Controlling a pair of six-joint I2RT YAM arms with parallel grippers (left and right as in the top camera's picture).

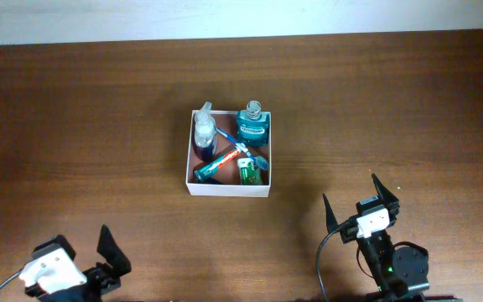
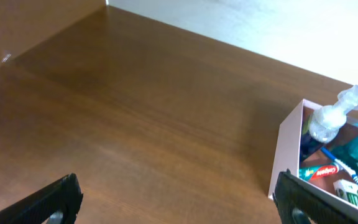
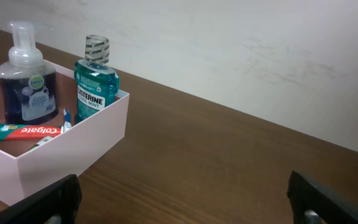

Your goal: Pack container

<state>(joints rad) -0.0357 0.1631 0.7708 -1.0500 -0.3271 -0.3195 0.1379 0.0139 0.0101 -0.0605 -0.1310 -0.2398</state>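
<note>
The container (image 1: 227,190), a shallow white box with a reddish-brown inside, sits mid-table. Inside it stand a clear pump bottle (image 1: 204,132) and a teal mouthwash bottle (image 1: 253,123). A toothpaste tube (image 1: 222,161) and a small green pack (image 1: 248,172) lie flat beside them. My left gripper (image 2: 179,193) is open over bare wood at the near left, and the container (image 2: 286,155) lies to its right. My right gripper (image 1: 355,200) hangs open near the front right, empty, with the container (image 3: 73,146) to its left.
Dark wooden table (image 1: 82,126) runs to a pale wall along the far edge (image 1: 241,18). Bare wood surrounds the box on all sides. Both arm bases sit at the near edge.
</note>
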